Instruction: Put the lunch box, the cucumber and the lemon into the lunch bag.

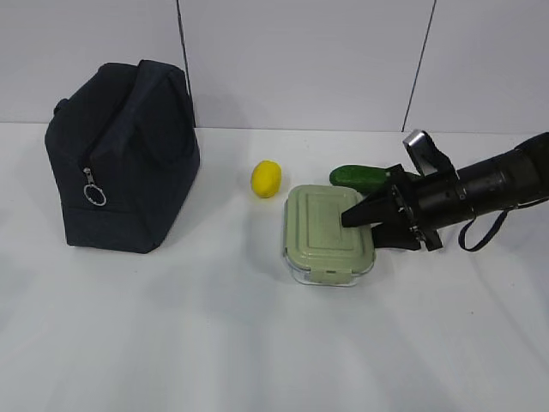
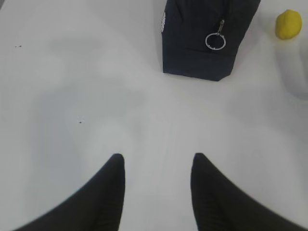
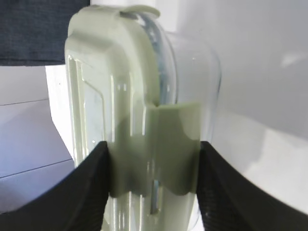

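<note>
The lunch box [image 1: 328, 233] with its sage-green lid is held just over the white table at centre. My right gripper [image 1: 360, 227] reaches in from the right and is shut on its right edge, one finger on the lid and one beneath. In the right wrist view the lunch box [image 3: 144, 96] fills the gap between the fingers of that gripper [image 3: 153, 149]. The cucumber [image 1: 360, 178] lies just behind the box, and the lemon [image 1: 266, 178] sits to its left. The navy lunch bag [image 1: 120, 154] stands at far left. My left gripper [image 2: 156, 161] hangs open over bare table.
A silver ring pull [image 1: 94, 196] hangs on the bag's near side. The left wrist view shows the bag [image 2: 202, 48] and the lemon [image 2: 288, 24] ahead of it. White wall panels close the back of the table [image 1: 257, 343].
</note>
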Available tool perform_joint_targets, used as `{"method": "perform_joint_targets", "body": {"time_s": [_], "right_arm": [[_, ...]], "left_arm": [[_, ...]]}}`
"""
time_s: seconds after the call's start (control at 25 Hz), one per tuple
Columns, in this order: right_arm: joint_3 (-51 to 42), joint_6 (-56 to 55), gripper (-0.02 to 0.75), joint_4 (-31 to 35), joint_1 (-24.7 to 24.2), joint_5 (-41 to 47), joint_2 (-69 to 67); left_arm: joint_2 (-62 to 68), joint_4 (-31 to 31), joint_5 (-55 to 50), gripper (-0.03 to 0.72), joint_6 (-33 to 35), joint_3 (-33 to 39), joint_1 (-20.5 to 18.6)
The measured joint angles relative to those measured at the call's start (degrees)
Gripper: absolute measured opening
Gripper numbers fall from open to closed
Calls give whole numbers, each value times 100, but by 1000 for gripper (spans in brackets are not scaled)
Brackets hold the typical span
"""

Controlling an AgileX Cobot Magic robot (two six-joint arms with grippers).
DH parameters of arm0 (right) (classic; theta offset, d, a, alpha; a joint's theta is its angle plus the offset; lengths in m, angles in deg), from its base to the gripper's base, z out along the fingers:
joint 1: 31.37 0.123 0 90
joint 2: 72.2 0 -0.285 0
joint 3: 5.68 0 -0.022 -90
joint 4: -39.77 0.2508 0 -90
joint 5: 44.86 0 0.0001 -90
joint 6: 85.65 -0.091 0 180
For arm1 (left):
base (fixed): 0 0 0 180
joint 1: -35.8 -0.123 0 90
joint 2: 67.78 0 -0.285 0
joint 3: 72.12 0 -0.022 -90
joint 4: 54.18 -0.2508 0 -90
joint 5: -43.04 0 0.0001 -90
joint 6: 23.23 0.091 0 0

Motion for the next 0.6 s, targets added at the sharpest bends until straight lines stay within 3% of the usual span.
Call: {"method": "perform_joint_targets", "body": {"time_s": [0.6], "right_arm": [[191,-147,401,-45,0,11,360]], "left_arm": [[1184,359,1156,320,0,-147,0]]}}
